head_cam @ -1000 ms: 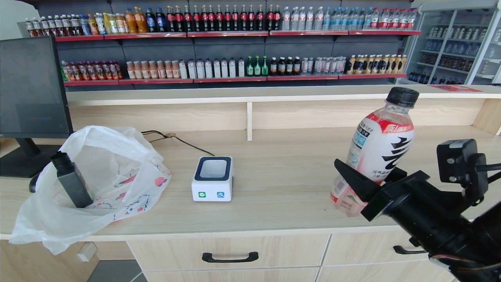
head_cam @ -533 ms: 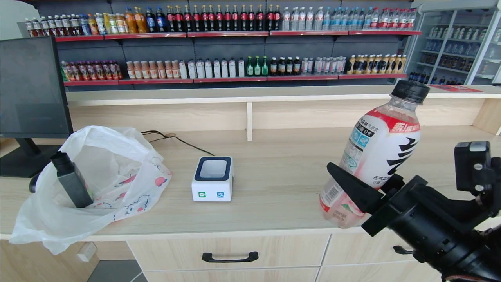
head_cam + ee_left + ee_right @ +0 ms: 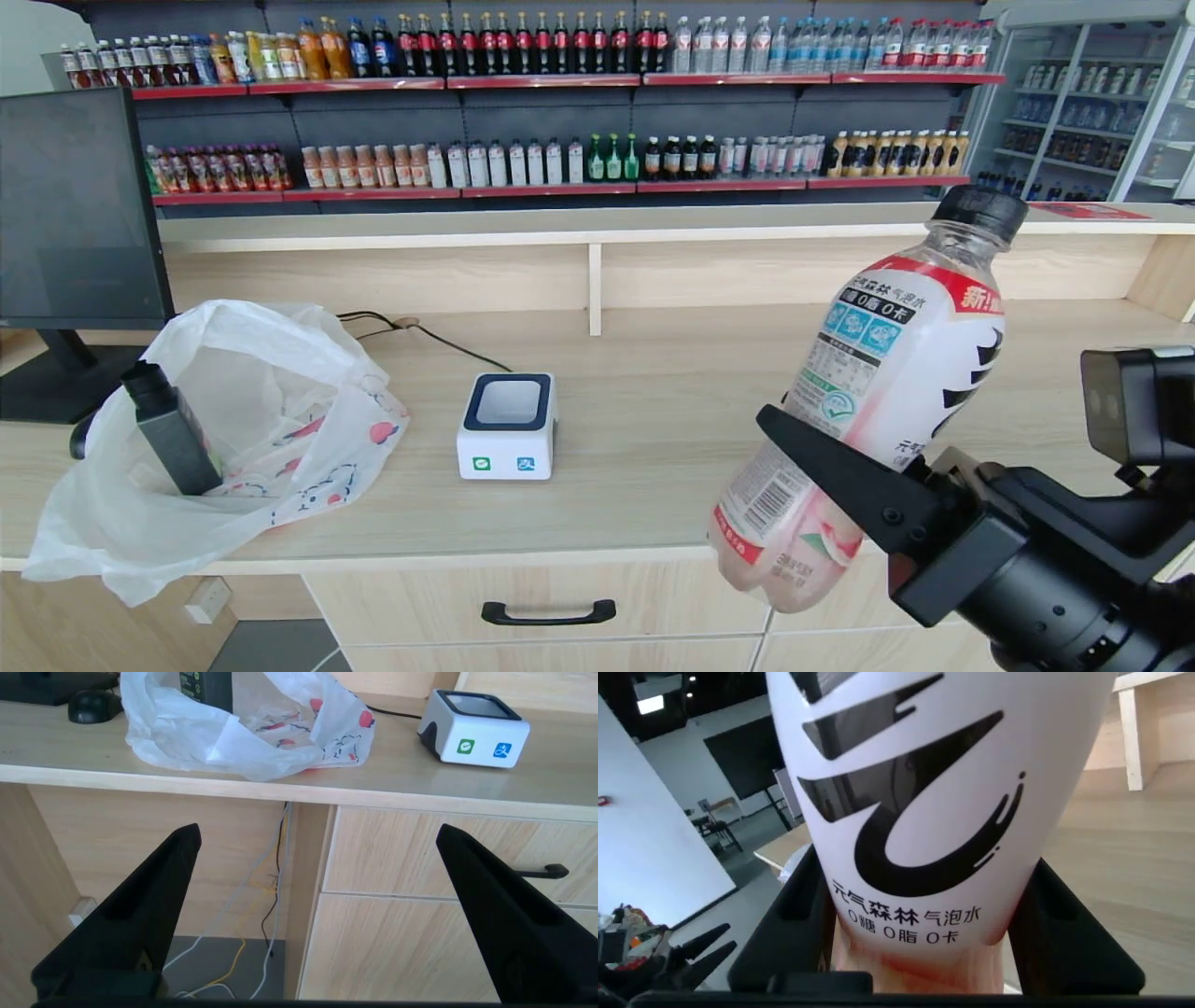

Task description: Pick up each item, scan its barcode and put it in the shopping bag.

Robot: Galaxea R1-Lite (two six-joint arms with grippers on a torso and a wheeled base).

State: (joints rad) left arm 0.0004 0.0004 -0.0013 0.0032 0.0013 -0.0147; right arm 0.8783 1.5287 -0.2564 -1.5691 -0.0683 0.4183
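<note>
At lower right of the head view, bottle (image 3: 868, 392) is held tilted by right gripper (image 3: 850, 439), clamped on its lower half | scanner (image 3: 507, 426) is seen centre, shopping bag (image 3: 233, 420) left | left gripper (image 3: 318, 835) is spread wide.

bottle (image 3: 868, 392): white-and-red label (image 3: 896, 336) with large black brush-stroke characters, small print panels, a barcode (image 3: 761, 497) near its base | scanner (image 3: 507, 427): green square icon (image 3: 482, 463) and blue square icon (image 3: 526, 464) on its front | shelf bottles (image 3: 523, 42): labels too small to read
</note>
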